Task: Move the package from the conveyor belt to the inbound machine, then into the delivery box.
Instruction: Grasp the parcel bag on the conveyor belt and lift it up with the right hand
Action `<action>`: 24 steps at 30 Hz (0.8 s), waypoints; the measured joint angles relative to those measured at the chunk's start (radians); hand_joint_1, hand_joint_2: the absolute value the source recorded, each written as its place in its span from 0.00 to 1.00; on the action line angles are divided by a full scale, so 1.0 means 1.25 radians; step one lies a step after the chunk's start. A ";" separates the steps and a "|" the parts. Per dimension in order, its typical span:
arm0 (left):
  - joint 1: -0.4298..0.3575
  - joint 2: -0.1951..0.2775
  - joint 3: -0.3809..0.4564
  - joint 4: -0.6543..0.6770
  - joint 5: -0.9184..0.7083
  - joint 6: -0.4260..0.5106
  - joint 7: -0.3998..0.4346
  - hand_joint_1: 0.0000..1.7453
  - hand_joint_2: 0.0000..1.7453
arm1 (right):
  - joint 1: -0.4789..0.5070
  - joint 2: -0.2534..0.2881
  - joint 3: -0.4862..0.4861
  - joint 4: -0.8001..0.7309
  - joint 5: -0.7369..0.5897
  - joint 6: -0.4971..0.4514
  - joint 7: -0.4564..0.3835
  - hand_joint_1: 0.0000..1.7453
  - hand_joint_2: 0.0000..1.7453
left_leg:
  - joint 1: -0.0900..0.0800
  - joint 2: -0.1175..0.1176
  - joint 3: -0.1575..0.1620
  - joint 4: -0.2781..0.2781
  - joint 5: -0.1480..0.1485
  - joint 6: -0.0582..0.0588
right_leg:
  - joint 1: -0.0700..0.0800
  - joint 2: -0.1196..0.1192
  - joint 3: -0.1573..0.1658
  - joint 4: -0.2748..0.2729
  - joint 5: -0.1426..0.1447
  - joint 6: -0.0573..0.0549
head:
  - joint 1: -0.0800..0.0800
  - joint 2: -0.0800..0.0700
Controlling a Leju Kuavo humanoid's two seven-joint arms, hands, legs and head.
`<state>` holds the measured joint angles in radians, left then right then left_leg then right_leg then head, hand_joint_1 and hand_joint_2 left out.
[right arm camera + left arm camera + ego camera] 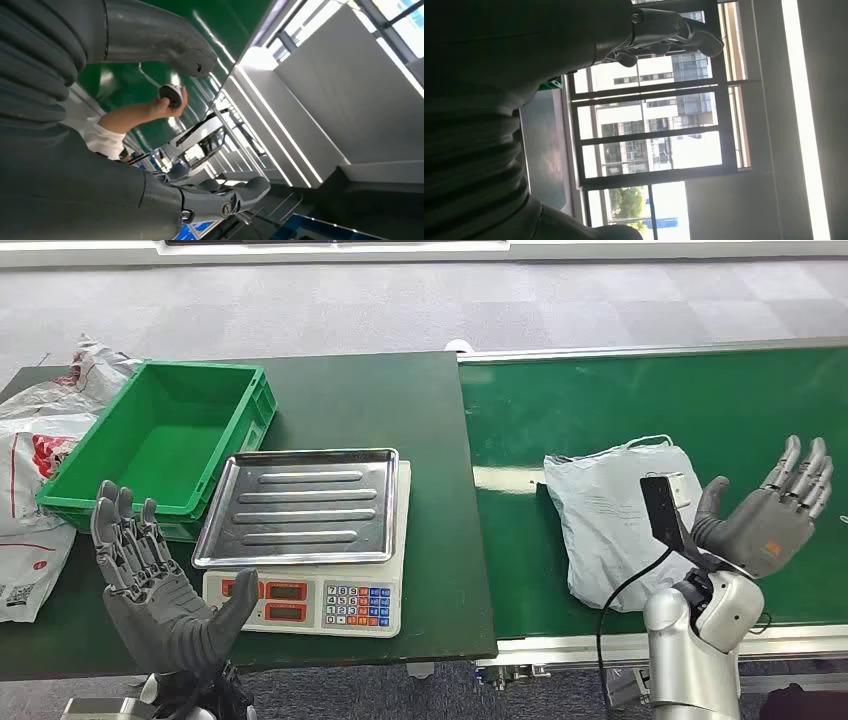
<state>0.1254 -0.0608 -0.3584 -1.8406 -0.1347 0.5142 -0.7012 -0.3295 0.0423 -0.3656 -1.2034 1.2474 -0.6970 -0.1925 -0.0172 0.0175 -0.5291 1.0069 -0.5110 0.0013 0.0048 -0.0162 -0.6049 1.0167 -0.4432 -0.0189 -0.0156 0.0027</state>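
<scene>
A pale grey plastic package (615,522) lies on the green conveyor belt (640,410), near its front edge. My right hand (770,520) is raised just right of the package, fingers spread, palm facing away from me, holding nothing. The inbound machine is a scale with a steel tray (300,505) and a keypad (358,605), on the dark green table. A green delivery box (160,445) stands empty behind and left of the scale. My left hand (160,590) is lifted in front of the scale's left corner, fingers spread and holding nothing. The right wrist view shows the right hand (200,195) held apart over the belt.
White plastic bags (35,455) with red print lie at the table's left end beside the box. A black cable (625,590) loops from my right wrist over the belt's front edge. In the right wrist view a person's hand (165,102) holds a small round object by the belt.
</scene>
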 joint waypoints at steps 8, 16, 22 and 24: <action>0.001 0.008 0.005 0.001 -0.005 0.043 0.000 0.00 1.00 | -0.053 -0.045 -0.047 0.146 -0.015 -0.001 0.016 0.00 1.00 | 0.000 0.000 -0.003 0.000 -0.001 0.001 | 0.000 0.000 0.000 0.000 -0.001 0.001 | 0.000 0.000; -0.023 -0.005 0.138 -0.008 -0.007 0.141 0.000 0.00 1.00 | -0.124 -0.090 -0.060 0.334 -0.023 0.000 0.015 0.00 1.00 | 0.000 0.001 0.000 0.000 0.000 0.000 | 0.000 0.001 0.001 0.000 -0.001 0.001 | 0.000 0.000; -0.038 -0.003 0.230 -0.038 0.021 0.117 0.000 0.00 1.00 | -0.169 -0.099 -0.052 0.417 -0.020 0.008 0.024 0.00 1.00 | 0.000 0.001 0.001 0.000 0.000 0.000 | 0.000 0.001 0.001 0.000 -0.001 0.001 | 0.000 0.000; -0.037 -0.003 0.244 -0.047 0.020 0.109 0.000 0.00 1.00 | -0.181 -0.100 -0.050 0.432 -0.020 0.018 0.026 0.00 1.00 | 0.000 0.001 0.001 0.000 0.000 0.000 | 0.000 0.001 0.001 0.000 -0.001 0.001 | 0.000 0.000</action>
<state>0.0786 -0.0648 -0.0532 -1.8994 -0.1091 0.6511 -0.7012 -0.5553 -0.0828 -0.4276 -0.6628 1.2224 -0.6741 -0.1601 -0.0168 0.0183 -0.5278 1.0069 -0.5104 0.0009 0.0053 -0.0154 -0.6040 1.0169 -0.4439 -0.0180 -0.0158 0.0027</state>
